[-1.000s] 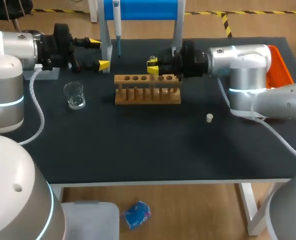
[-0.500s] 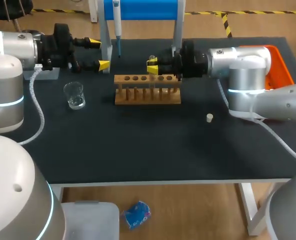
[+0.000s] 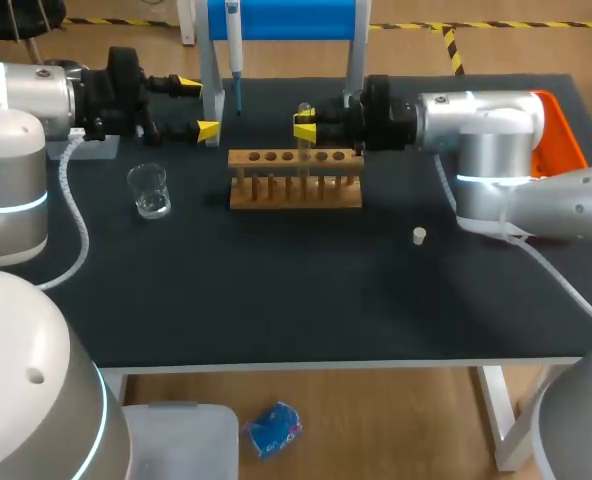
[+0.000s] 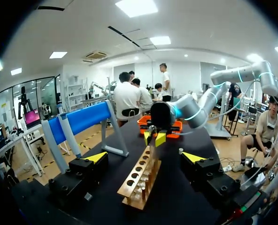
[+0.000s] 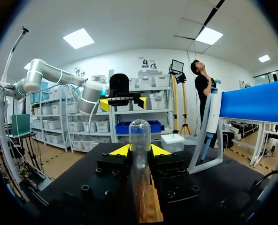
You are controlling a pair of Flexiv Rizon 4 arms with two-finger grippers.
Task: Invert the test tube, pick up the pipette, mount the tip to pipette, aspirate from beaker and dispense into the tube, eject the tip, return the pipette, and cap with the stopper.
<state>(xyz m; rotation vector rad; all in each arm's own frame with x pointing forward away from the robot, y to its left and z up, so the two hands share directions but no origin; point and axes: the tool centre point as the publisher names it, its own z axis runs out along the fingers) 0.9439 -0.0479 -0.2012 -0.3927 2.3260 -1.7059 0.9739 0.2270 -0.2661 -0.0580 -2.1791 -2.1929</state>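
Nearest you on the black table (image 3: 276, 300), the stopper (image 3: 419, 236) lies by itself on the right side, well apart from the rack. The beaker (image 3: 149, 190) stands upright on the left side, near your left arm.

Behind those 2, the wooden rack (image 3: 294, 178) sits across the middle of the table. Your right gripper (image 3: 304, 122) hangs just above its far edge, its 2 yellow fingers clamped on the test tube (image 3: 303, 112) from either side. In the right wrist view the test tube (image 5: 139, 138) stands upright between the fingers (image 5: 121, 150), rounded end up, and its lower part runs down to the rack (image 5: 147, 204). You cannot tell whether it is clear of its hole.

Your left gripper (image 3: 197, 108) hangs higher than your right one, left of the rack, with its fingers spread wide and nothing between them. In the left wrist view the left gripper (image 4: 145, 157) looks straight along the rack (image 4: 139, 176) toward the right gripper (image 4: 154, 137).

Farthest back, the pipette (image 3: 233, 50) hangs tip down on the blue stand (image 3: 281, 18), just beyond the left gripper.
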